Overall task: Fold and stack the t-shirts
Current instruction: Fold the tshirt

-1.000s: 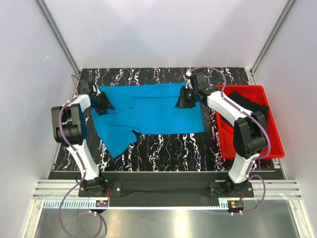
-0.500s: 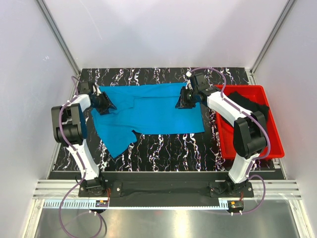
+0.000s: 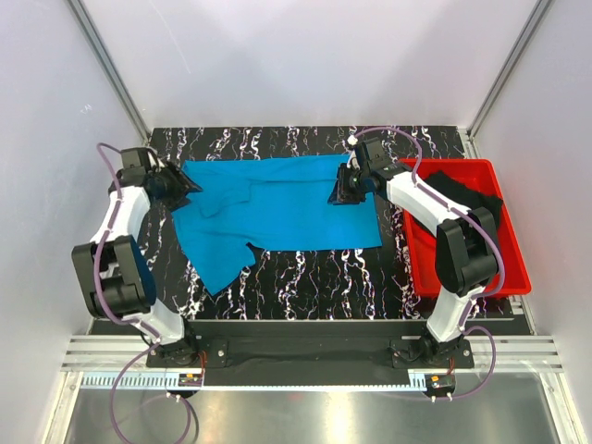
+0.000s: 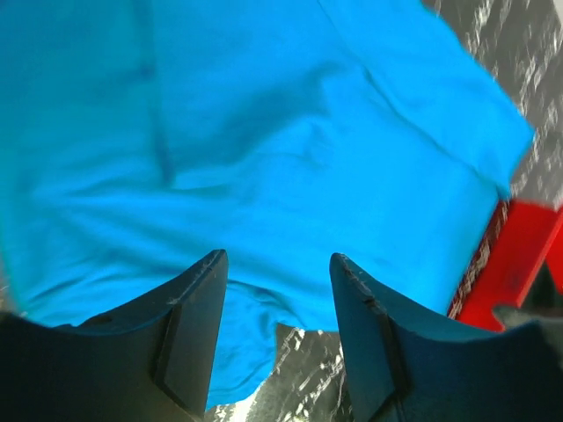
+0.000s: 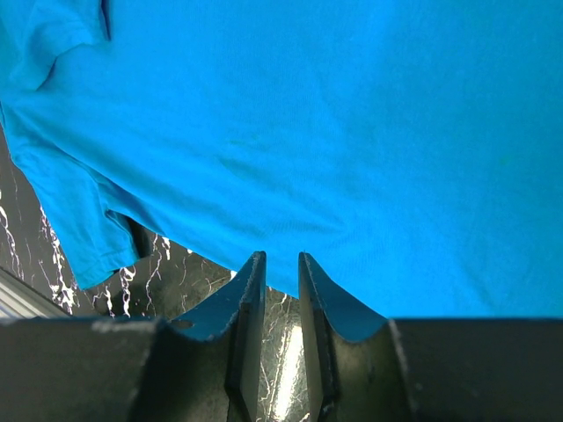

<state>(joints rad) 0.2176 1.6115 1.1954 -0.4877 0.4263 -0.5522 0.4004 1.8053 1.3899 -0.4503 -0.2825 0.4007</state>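
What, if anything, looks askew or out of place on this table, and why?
The blue t-shirt is askew: its near-left part trails diagonally toward the near edge of the table, rumpled rather than spread flat. The black t-shirt sits bunched at the far end of the red tray, not laid out.

No legible text, label or number anywhere; blue t-shirt [image 3: 277, 208] plain, unprinted.
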